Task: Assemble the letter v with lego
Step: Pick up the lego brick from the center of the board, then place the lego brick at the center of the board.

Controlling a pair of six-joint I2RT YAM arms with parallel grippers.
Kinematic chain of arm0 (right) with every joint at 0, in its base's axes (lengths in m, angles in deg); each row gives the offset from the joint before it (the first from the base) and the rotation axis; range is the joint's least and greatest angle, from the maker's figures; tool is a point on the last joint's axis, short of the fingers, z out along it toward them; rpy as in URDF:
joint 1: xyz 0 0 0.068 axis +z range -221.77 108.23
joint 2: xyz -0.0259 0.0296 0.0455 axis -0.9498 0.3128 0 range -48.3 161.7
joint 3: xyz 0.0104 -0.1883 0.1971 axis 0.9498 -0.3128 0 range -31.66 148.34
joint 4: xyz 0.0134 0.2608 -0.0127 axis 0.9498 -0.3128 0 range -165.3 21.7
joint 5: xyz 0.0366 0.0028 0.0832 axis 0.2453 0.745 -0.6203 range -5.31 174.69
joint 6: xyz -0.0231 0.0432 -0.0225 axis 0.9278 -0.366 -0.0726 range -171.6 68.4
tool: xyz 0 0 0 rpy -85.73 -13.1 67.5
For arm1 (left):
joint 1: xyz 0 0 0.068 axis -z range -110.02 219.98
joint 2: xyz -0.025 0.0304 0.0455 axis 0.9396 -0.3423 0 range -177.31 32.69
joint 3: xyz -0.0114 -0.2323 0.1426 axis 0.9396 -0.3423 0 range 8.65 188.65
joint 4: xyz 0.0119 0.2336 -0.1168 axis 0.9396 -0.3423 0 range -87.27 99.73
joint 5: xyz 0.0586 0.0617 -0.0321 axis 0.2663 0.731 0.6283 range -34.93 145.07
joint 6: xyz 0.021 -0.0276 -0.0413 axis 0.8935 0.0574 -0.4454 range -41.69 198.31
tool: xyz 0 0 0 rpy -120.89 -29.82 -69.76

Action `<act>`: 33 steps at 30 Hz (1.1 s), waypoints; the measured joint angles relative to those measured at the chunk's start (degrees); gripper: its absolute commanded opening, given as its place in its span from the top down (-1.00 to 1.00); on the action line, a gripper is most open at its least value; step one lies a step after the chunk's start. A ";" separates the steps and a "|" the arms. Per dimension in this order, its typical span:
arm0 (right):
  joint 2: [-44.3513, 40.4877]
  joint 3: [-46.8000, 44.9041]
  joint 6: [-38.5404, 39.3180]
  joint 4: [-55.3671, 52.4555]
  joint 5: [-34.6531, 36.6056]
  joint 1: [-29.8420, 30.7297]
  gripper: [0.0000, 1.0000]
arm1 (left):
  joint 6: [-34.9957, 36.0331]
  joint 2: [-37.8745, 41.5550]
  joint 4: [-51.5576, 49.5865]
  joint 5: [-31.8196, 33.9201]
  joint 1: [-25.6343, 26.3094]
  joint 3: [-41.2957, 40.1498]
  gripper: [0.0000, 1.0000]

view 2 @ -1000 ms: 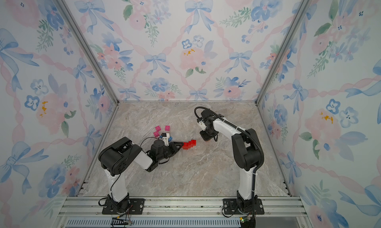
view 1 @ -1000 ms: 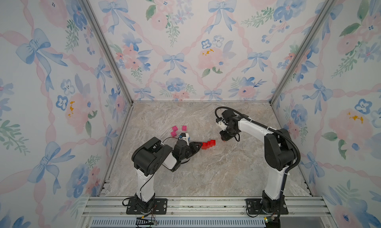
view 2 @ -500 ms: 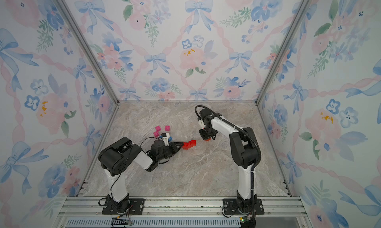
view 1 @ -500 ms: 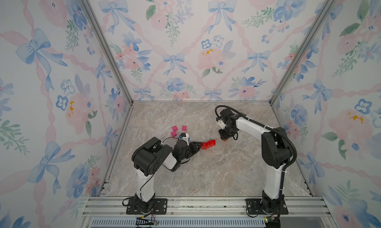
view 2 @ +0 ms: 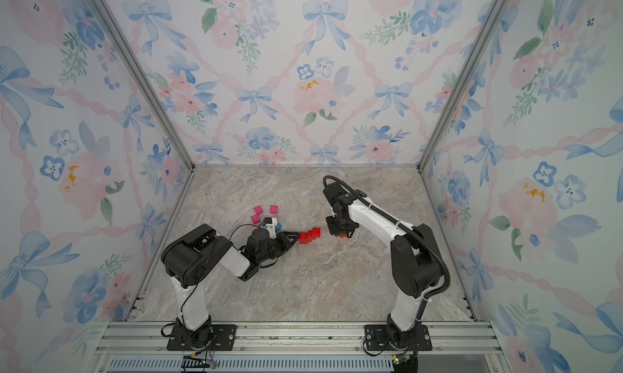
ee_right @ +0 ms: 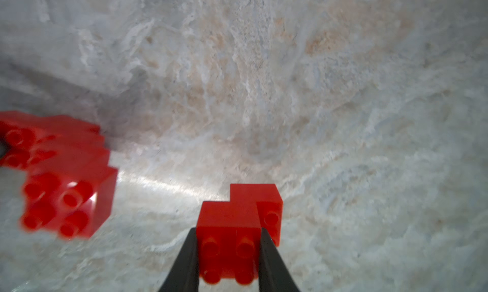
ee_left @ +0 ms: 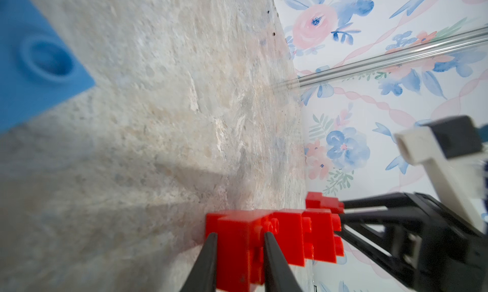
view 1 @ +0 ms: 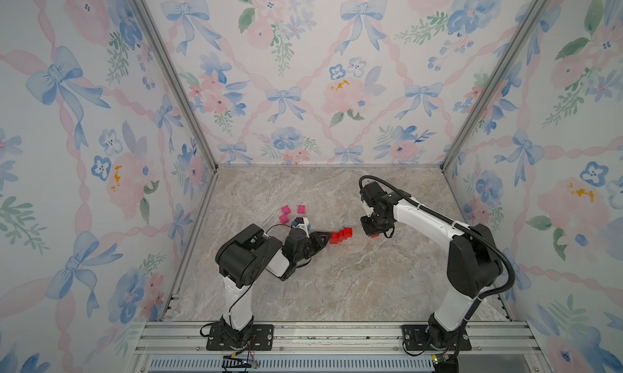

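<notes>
Lego stair (ee_left: 290, 235) fills left claw (ee_left: 239, 235), lego pair (ee_right: 228, 216) fills right claw (ee_right: 229, 232).

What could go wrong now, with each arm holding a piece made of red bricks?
1. The left tool pinches only the end brick of the stepped chain of red plastic bricks. Pressing on its far end could twist it loose or snap it apart.
2. The right tool grips its small red two-brick piece by one brick. Misaligned studs could push it out.
</notes>
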 measured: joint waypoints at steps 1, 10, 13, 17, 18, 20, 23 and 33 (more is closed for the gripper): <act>-2.67 -1.27 -2.36 -0.55 0.13 1.49 1.00 | -0.22 0.00 -0.31 0.31 0.15 0.24 1.00; -11.21 -6.27 -21.97 -2.14 -0.76 15.39 1.00 | -2.67 -0.02 -1.20 2.91 1.90 3.26 1.00; -9.40 -6.58 -26.21 -0.57 -1.27 18.25 1.00 | -3.13 -0.02 -1.14 3.41 2.32 4.24 1.00; -5.55 -7.02 -29.73 2.21 -1.99 19.89 1.00 | -3.63 -0.02 -1.18 4.09 2.54 4.35 1.00; -4.26 -7.02 -30.32 2.71 -1.99 20.11 1.00 | -3.82 -0.02 -1.16 4.20 2.54 4.35 1.00; -1.64 -7.04 -31.23 3.89 -1.95 20.50 1.00 | -3.87 -0.11 -1.11 4.42 2.56 4.35 1.00; 1.42 -7.13 -32.24 4.94 -1.70 20.81 0.98 | -4.00 -0.26 -1.16 4.61 2.58 4.35 1.00; 4.68 -7.28 -33.11 6.32 -0.17 21.53 0.56 | -4.00 -0.28 -1.14 4.81 2.58 4.02 1.00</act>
